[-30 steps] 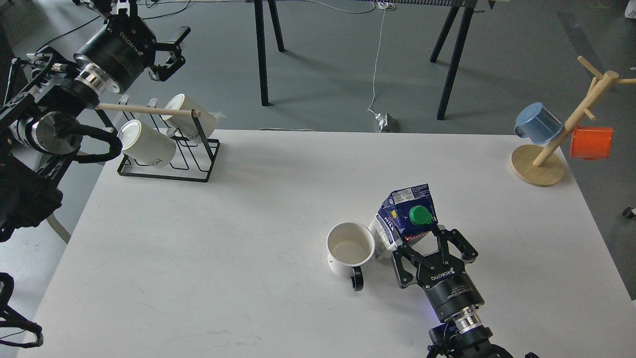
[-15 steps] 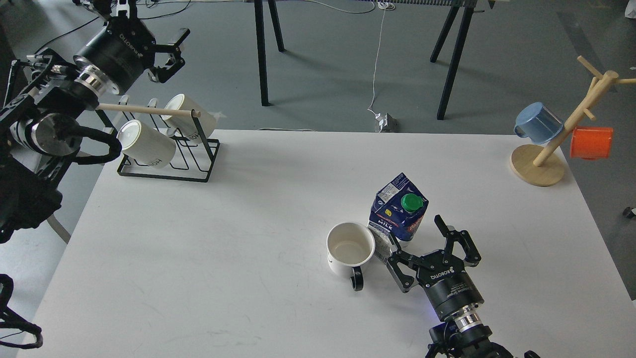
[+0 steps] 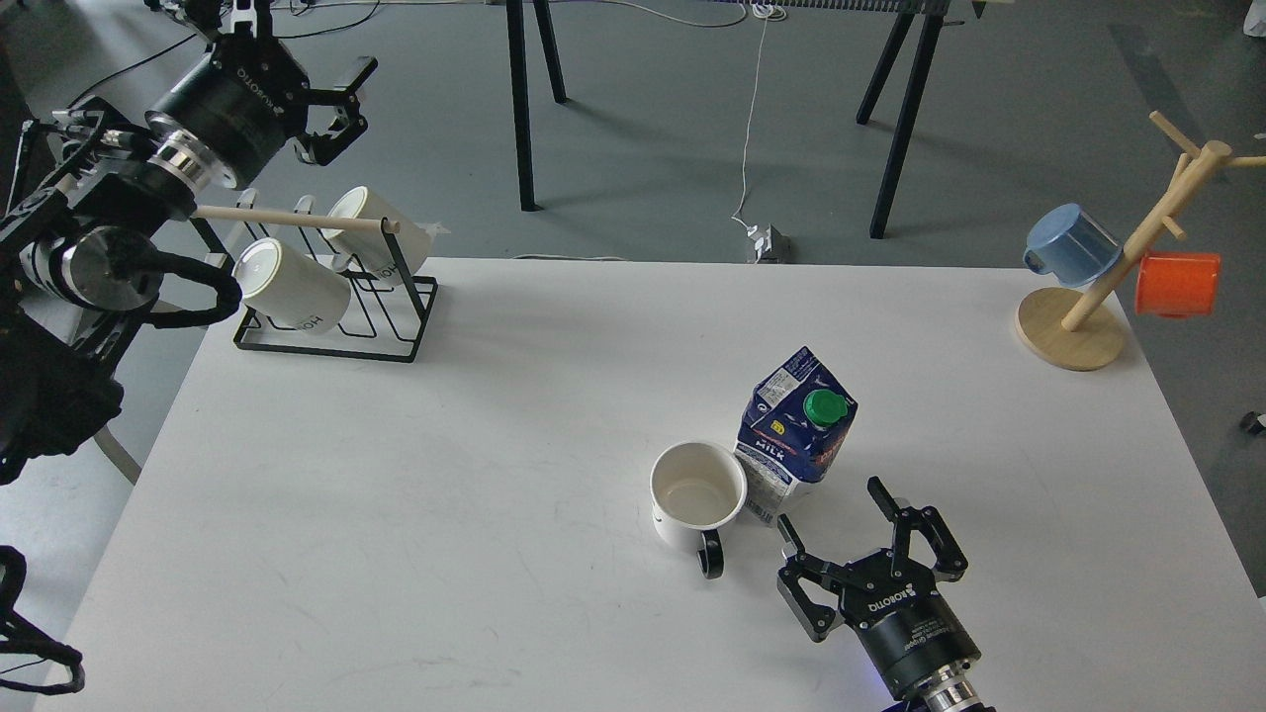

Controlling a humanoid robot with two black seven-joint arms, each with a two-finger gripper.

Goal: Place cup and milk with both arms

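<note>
A white cup [image 3: 695, 502] with a black handle stands upright on the white table [image 3: 495, 445], mouth up, handle toward me. A blue milk carton [image 3: 794, 431] with a green cap stands upright right next to it, on its right. My right gripper [image 3: 833, 510] is open and empty, a little nearer me than the carton and apart from it. My left gripper [image 3: 334, 104] is open and empty, raised above the black wire rack at the far left.
A black wire rack [image 3: 336, 297] with a wooden bar holds two white mugs [image 3: 292, 285] at the table's back left. A wooden mug tree [image 3: 1108, 287] with a blue mug [image 3: 1071, 245] and an orange mug [image 3: 1177, 284] stands at the back right.
My right gripper stayed open and drew back from the milk carton toward me. The carton went from tilted to standing upright beside the cup. The left arm barely moved.
</note>
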